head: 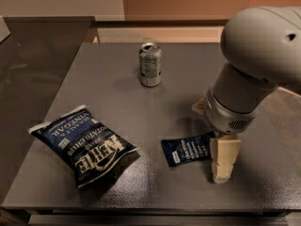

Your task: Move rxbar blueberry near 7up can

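Camera view shows my gripper (224,158) low at the 3 o'clock end of the rxbar blueberry (186,150), which lies flat toward 5 o'clock on the table (113,102). The gripper is spread, not pinching. I judge I'm lined up to grasp. The 7up can (150,65) stands at 12 o'clock, well apart. The Kettle chip bag (84,142) lies at 8 o'clock, off that path.

The bulky grey arm (256,55) bends in from the right, its cream claw (222,173) pointing straight down.
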{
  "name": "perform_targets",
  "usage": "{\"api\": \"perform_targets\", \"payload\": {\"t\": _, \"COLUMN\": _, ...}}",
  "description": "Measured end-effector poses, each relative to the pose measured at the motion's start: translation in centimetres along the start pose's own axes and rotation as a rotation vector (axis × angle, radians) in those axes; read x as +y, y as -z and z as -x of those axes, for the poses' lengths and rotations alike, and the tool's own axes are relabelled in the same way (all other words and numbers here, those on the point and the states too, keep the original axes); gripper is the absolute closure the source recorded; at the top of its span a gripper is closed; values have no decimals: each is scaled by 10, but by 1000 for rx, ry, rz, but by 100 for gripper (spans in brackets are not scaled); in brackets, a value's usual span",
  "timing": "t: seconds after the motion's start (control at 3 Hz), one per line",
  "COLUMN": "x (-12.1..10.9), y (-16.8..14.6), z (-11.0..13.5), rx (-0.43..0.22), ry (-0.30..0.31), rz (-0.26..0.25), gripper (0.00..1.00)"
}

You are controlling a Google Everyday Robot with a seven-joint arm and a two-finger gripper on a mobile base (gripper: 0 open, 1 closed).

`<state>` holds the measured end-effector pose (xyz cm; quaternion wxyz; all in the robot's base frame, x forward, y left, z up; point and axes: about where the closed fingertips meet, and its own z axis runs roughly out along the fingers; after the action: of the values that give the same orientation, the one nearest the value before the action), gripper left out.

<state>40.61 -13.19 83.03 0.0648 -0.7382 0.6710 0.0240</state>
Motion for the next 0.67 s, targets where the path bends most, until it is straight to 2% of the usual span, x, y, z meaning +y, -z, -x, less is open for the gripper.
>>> {"api": "perform_targets", "payload": {"t": 0.67, "x": 7, "y": -9, "z": 7, "rx": 5, "ry": 23, "rz": 26, "gripper": 41}}
